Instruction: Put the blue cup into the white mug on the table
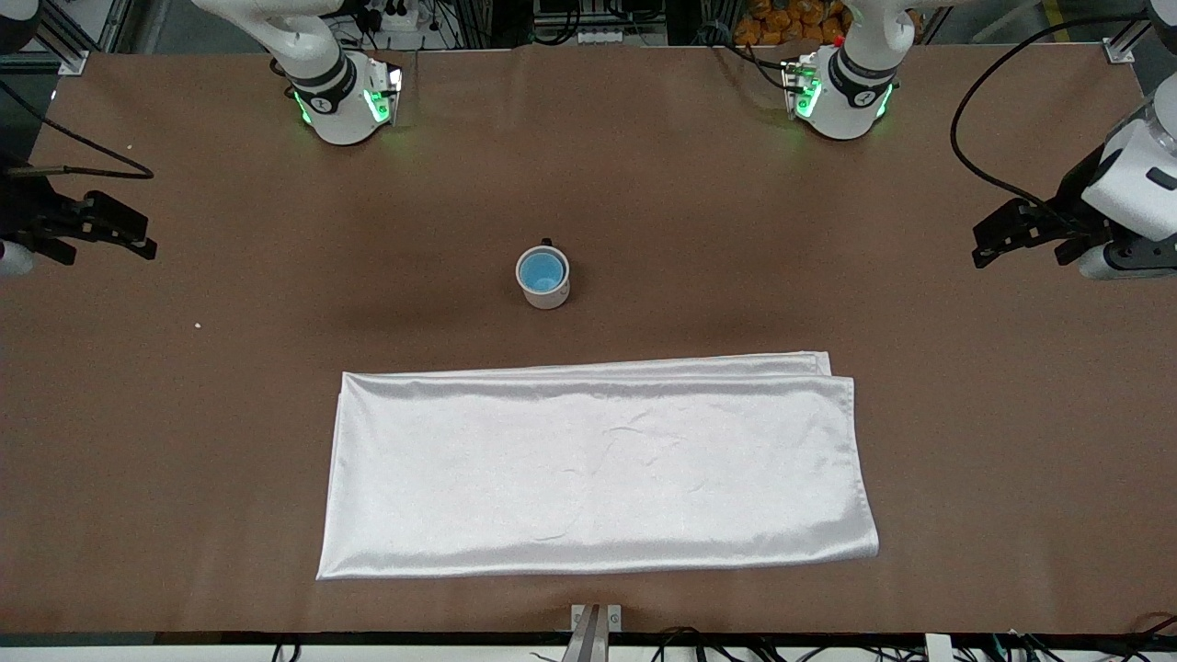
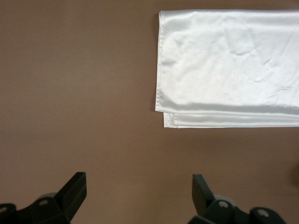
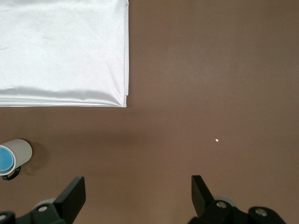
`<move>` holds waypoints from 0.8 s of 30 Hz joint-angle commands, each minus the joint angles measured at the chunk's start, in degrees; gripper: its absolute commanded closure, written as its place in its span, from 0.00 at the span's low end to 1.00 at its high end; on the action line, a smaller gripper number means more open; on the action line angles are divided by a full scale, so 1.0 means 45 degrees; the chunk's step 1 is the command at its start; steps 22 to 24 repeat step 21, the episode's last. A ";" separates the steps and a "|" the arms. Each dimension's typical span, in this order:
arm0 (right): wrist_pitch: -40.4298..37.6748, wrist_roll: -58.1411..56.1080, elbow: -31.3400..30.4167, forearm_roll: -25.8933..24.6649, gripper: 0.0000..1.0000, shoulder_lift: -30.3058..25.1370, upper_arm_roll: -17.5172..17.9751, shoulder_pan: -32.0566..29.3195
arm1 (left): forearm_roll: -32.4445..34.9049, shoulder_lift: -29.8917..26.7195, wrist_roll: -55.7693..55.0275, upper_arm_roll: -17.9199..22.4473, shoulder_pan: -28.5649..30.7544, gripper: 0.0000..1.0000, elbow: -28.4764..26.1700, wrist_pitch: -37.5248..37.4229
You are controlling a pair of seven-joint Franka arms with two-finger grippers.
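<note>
The white mug (image 1: pixel 544 287) stands upright mid-table on the brown table (image 1: pixel 828 230), its dark handle turned toward the robots' bases. The blue cup (image 1: pixel 541 269) sits inside it. The right wrist view shows the mug (image 3: pixel 19 150) with the blue cup (image 3: pixel 4 159) in it. My left gripper (image 1: pixel 998 241) is open and empty over the table at the left arm's end; it shows in its wrist view (image 2: pixel 139 196). My right gripper (image 1: pixel 124 234) is open and empty over the right arm's end, also seen in its wrist view (image 3: pixel 138 196). Both arms wait far from the mug.
A shiny white folded cloth (image 1: pixel 598 464) lies flat, nearer to the front camera than the mug; it also shows in the left wrist view (image 2: pixel 229 65) and the right wrist view (image 3: pixel 60 51). A small white speck (image 1: pixel 198 325) lies toward the right arm's end.
</note>
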 commanded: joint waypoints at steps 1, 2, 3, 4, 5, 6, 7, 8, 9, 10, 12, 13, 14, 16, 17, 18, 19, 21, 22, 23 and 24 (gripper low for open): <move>-0.0017 0.0151 0.0163 0.0075 0.00 0.0060 0.0120 -0.0151 | -0.0201 -0.0094 0.0146 0.0012 0.0127 0.00 0.0090 -0.0140; -0.0017 0.0151 0.0163 0.0075 0.00 0.0060 0.0120 -0.0151 | -0.0201 -0.0094 0.0146 0.0032 0.0127 0.00 0.0090 -0.0160; -0.0017 0.0151 0.0143 0.0056 0.00 0.0079 0.0120 -0.0151 | -0.0201 -0.0094 0.0146 0.0052 0.0127 0.00 0.0090 -0.0160; 0.0003 0.0151 0.0143 0.0056 0.00 0.0079 0.0120 -0.0151 | -0.0201 -0.0094 0.0146 0.0052 0.0127 0.00 0.0090 -0.0160; 0.0003 0.0151 0.0143 0.0056 0.00 0.0079 0.0120 -0.0151 | -0.0201 -0.0094 0.0146 0.0071 0.0127 0.00 0.0090 -0.0199; 0.0003 0.0151 0.0143 0.0056 0.00 0.0079 0.0120 -0.0151 | -0.0220 -0.0094 0.0146 0.0091 0.0127 0.00 0.0090 -0.0238; 0.0003 0.0151 0.0143 0.0037 0.00 0.0079 0.0120 -0.0132 | -0.0240 -0.0094 0.0146 0.0091 0.0127 0.00 0.0090 -0.0277; 0.0003 0.0151 0.0143 0.0036 0.00 0.0079 0.0120 -0.0132 | -0.0240 -0.0094 0.0126 0.0091 0.0127 0.00 0.0090 -0.0277; 0.0003 0.0151 0.0143 0.0036 0.00 0.0079 0.0120 -0.0132 | -0.0240 -0.0094 0.0145 0.0091 0.0127 0.00 0.0090 -0.0277; 0.0042 0.0151 0.0143 0.0036 0.00 0.0079 0.0120 -0.0132 | -0.0240 -0.0094 0.0146 0.0091 0.0127 0.00 0.0090 -0.0277; 0.0139 0.0151 0.0143 0.0036 0.00 0.0079 0.0120 -0.0112 | -0.0240 -0.0114 0.0126 0.0091 0.0127 0.00 0.0109 -0.0297; 0.0159 0.0151 0.0143 0.0036 0.00 0.0079 0.0120 -0.0112 | -0.0240 -0.0114 0.0126 0.0091 0.0127 0.00 0.0109 -0.0316; 0.0159 0.0151 0.0143 0.0036 0.00 0.0079 0.0120 -0.0093 | -0.0260 -0.0114 0.0107 0.0091 0.0127 0.00 0.0090 -0.0316; 0.0159 0.0151 0.0143 0.0017 0.00 0.0079 0.0120 -0.0054 | -0.0260 -0.0114 -0.0010 0.0091 0.0127 0.00 0.0090 -0.0316; 0.0159 0.0151 0.0143 -0.0003 0.00 0.0079 0.0120 -0.0054 | -0.0260 -0.0114 -0.0030 0.0091 0.0127 0.00 0.0109 -0.0316; 0.0179 0.0151 0.0143 -0.0003 0.00 0.0099 0.0120 -0.0054 | -0.0260 -0.0114 -0.0050 0.0091 0.0127 0.00 0.0109 -0.0316; 0.0179 0.0151 0.0143 -0.0003 0.00 0.0118 0.0120 -0.0054 | -0.0260 -0.0114 -0.0050 0.0091 0.0127 0.00 0.0109 -0.0316; 0.0276 0.0151 0.0143 -0.0003 0.00 0.0235 0.0120 -0.0054 | -0.0260 -0.0094 -0.0050 0.0091 0.0127 0.00 0.0090 -0.0316; 0.0276 0.0151 0.0143 -0.0003 0.00 0.0235 0.0120 -0.0054 | -0.0260 -0.0094 -0.0050 0.0091 0.0127 0.00 0.0090 -0.0316; 0.0276 0.0151 0.0143 -0.0003 0.00 0.0235 0.0120 -0.0054 | -0.0260 -0.0094 -0.0050 0.0091 0.0127 0.00 0.0090 -0.0316; 0.0276 0.0151 0.0143 -0.0003 0.00 0.0235 0.0120 -0.0054 | -0.0260 -0.0094 -0.0050 0.0091 0.0127 0.00 0.0090 -0.0316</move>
